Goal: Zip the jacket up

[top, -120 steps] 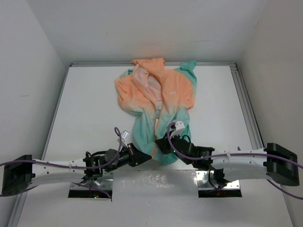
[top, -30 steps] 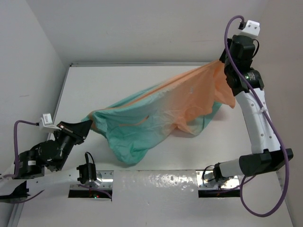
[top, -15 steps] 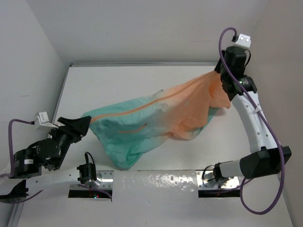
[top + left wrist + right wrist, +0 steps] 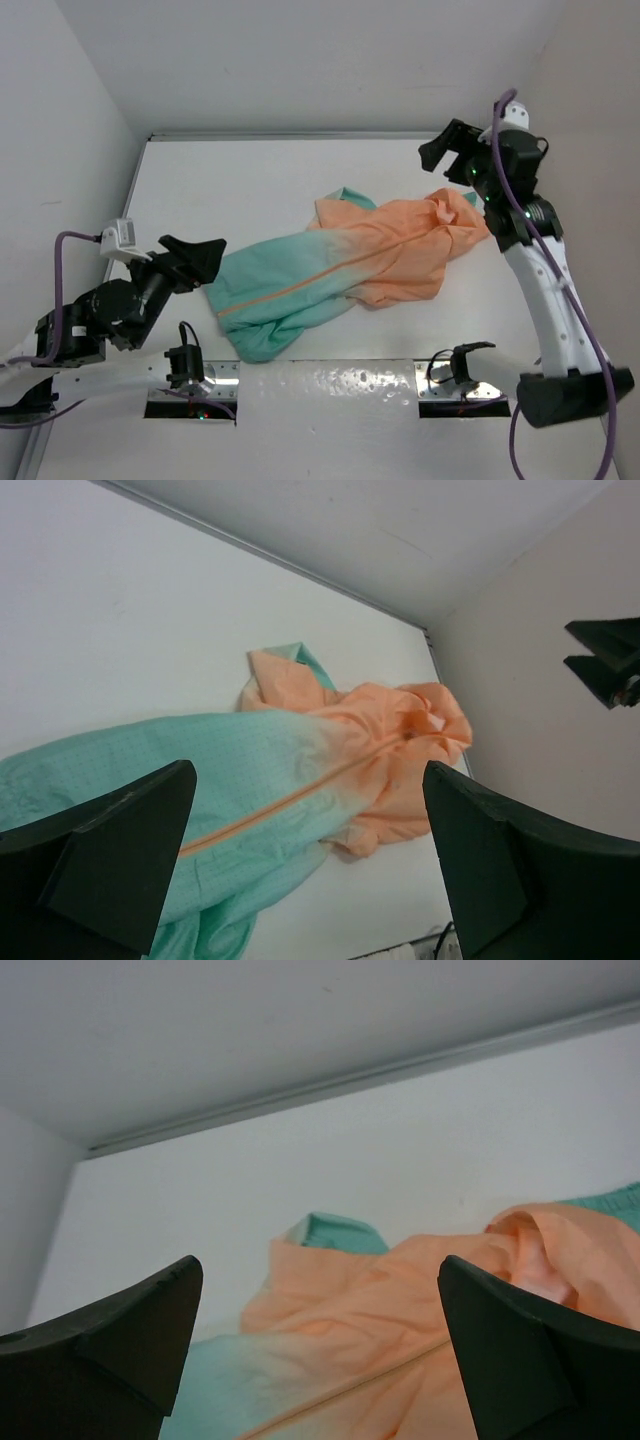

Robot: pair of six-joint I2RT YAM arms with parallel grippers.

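Left end effector point(image 4: 203, 262) and right end effector point(image 4: 446, 150) both gape empty; jacket point(image 4: 340, 265) lies diagonally on table point(image 4: 220, 190)

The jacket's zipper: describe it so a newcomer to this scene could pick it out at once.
On the white table, the only garment is a jacket lying diagonally, mint-teal at the near left, peach-orange at the far right. Its zipper is the thin orange line along its length, clearest against the teal.
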